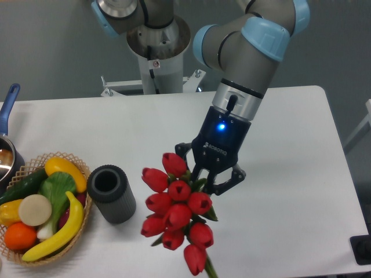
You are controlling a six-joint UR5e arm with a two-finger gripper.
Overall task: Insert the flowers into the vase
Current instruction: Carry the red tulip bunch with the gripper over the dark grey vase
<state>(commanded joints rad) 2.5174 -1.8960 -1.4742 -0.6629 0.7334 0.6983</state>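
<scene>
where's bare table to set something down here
Bare: the wide strip behind the vase up to the arm's base, and the right side past the gripper. Crowded: the left edge with the basket and pot, and front centre under the flowers.

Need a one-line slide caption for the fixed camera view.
End effector holds red tulips above the table, right of the upright grey vase.
</scene>
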